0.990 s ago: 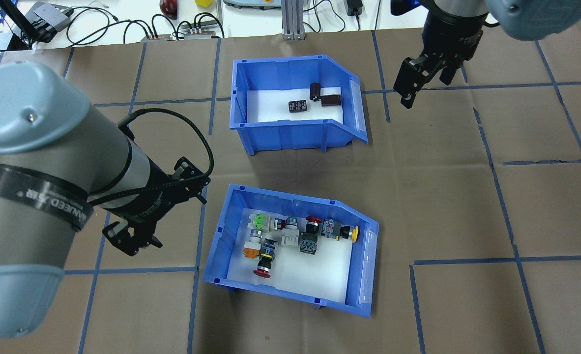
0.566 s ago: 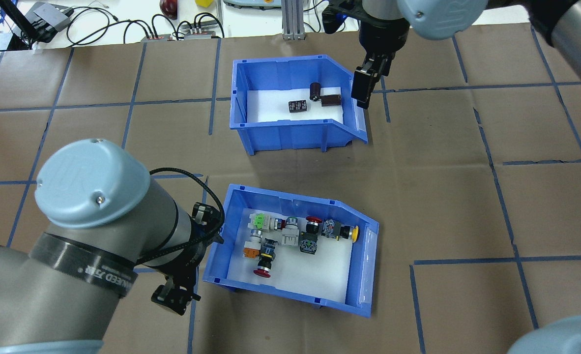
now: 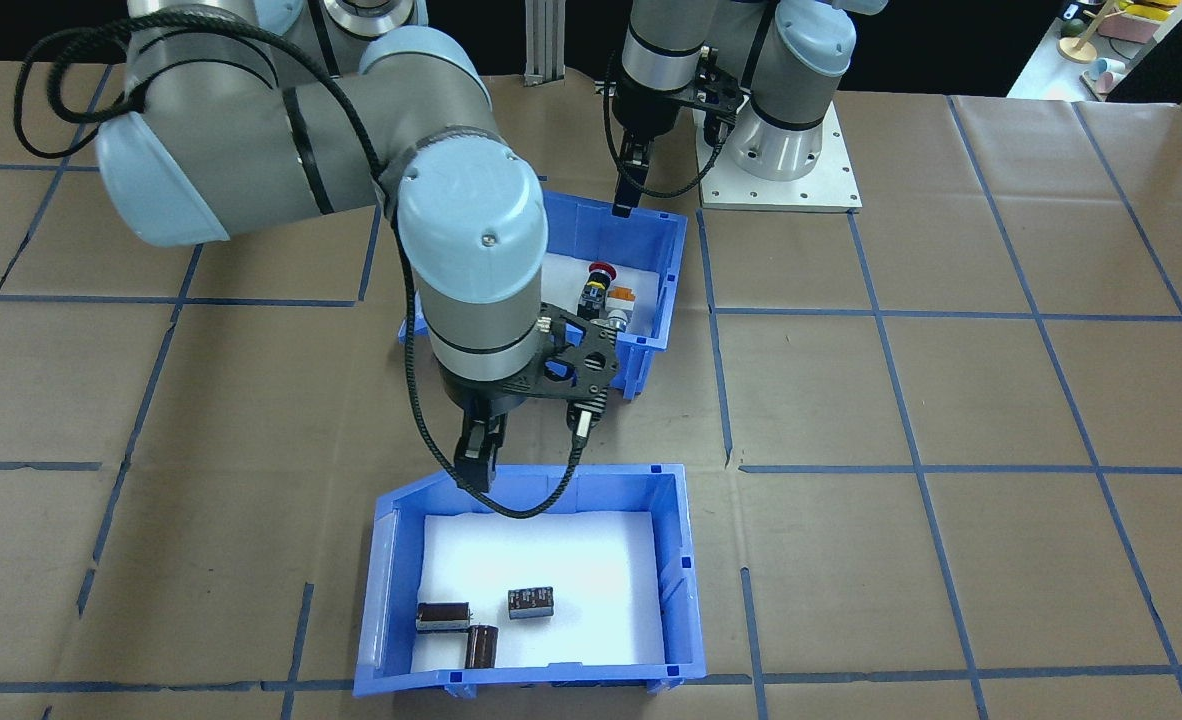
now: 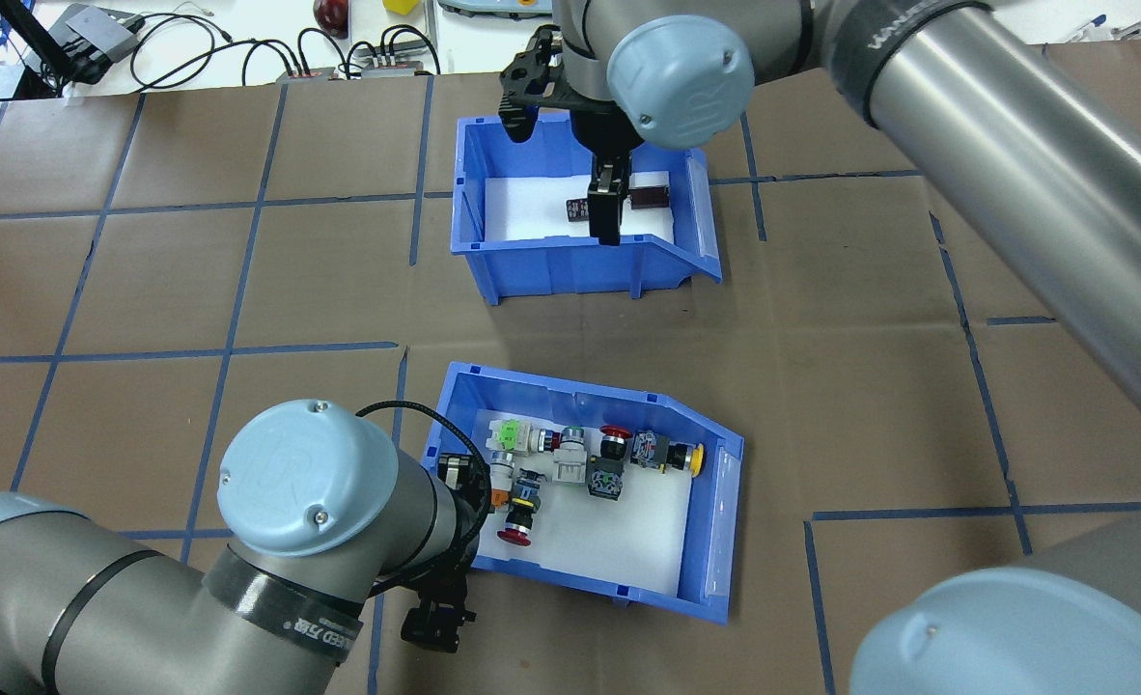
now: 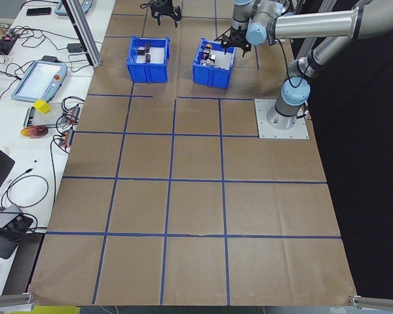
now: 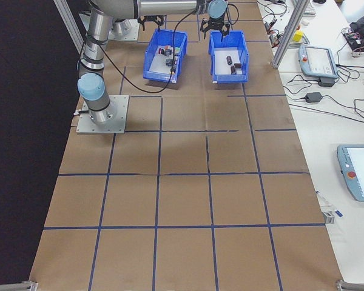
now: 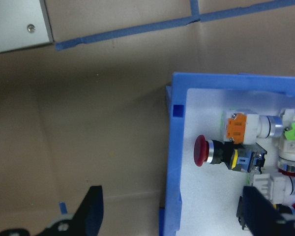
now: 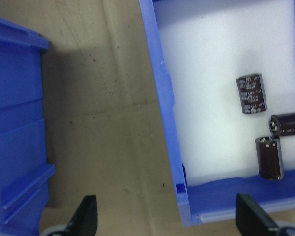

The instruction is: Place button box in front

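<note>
Left gripper: jaws spread wide and empty, hovering above the button box's end wall, one finger over the paper, one over the foam by the red mushroom switch. Right gripper: likewise open, empty, above the capacitor bin's corner. Button box judged rigid, light, smooth plastic with loose switches; best pinched on that thin wall and kept level.

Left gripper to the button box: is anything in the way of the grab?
Nothing visible. The left gripper is open above the button box's end wall, both fingers still higher than the box. Farther out, the cylinder bin occupies the spot ahead.
</note>
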Controlling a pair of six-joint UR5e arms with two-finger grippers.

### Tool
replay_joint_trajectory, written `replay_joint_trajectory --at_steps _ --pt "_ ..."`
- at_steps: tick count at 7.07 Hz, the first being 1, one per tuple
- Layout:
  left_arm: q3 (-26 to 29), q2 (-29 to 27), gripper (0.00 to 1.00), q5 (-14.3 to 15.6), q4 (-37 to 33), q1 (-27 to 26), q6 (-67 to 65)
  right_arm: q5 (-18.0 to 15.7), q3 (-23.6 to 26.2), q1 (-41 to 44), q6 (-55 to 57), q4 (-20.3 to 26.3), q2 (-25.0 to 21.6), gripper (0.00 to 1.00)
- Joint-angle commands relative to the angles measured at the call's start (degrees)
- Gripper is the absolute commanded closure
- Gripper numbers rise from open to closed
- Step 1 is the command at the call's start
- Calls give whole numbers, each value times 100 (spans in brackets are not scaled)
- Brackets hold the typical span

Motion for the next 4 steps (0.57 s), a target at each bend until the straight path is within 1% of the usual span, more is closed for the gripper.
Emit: replay_joint_trajectory --at_steps 1,2,3,4 --pt "-156 -134 1 -76 453 -31 -225 -36 5 275 -85 -293 409 0" --pt "-182 -169 2 -93 444 -23 -252 -27 5 302 -111 -310 541 0" --pt "-182 -247 2 -85 453 -31 -252 -18 5 302 -120 -476 638 0" --pt "-174 -475 4 -85 601 -23 -243 -9 32 311 -111 -834 726 0"
